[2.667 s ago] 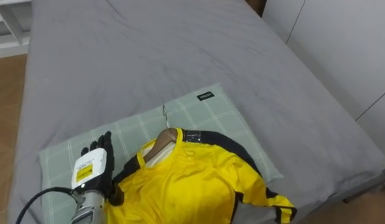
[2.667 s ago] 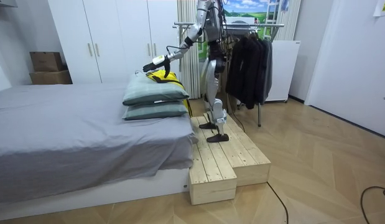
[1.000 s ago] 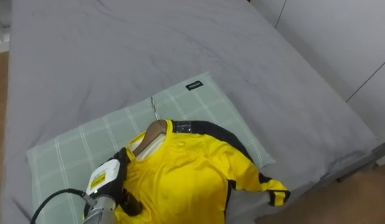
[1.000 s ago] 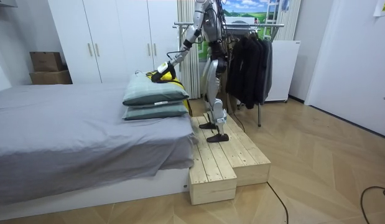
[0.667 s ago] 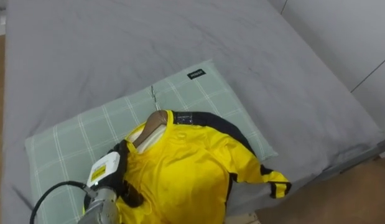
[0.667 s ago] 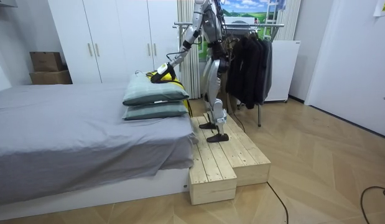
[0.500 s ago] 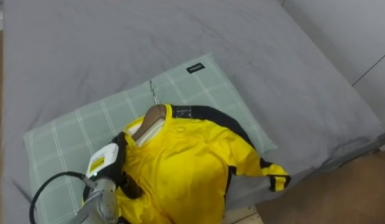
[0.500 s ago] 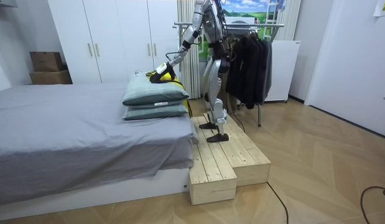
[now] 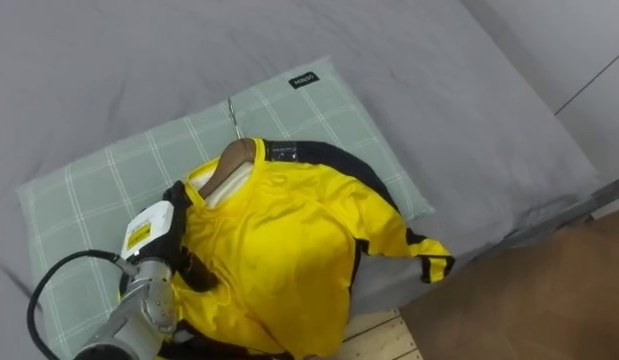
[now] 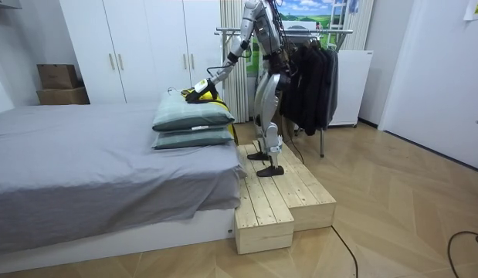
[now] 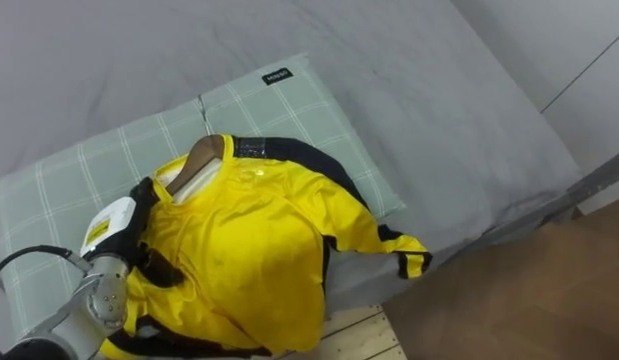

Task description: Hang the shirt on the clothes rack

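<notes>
A yellow shirt with black trim (image 9: 279, 250) lies on a wooden hanger (image 9: 234, 157) on top of a green checked pillow (image 9: 89, 190). The hanger's metal hook (image 9: 232, 112) points towards the bed's far side. My left hand (image 9: 154, 232) sits at the shirt's left shoulder, its open fingers against the yellow cloth over the hanger's arm. One sleeve (image 9: 429, 262) hangs past the pillow's near edge. In the room view I stand on a wooden platform (image 10: 285, 201) by the bed, left arm stretched to the shirt (image 10: 200, 94).
The pillow tops a second pillow on a grey bed (image 10: 84, 162). Behind me stands a clothes rack (image 10: 316, 32) with several dark garments. White wardrobes line the wall. The platform's step (image 9: 374, 335) and bare floor lie below the bed's edge.
My left hand moved down and a little sideways by the shirt's shoulder and stayed open. The eye view has shifted; the shirt has stayed on the pillow.
</notes>
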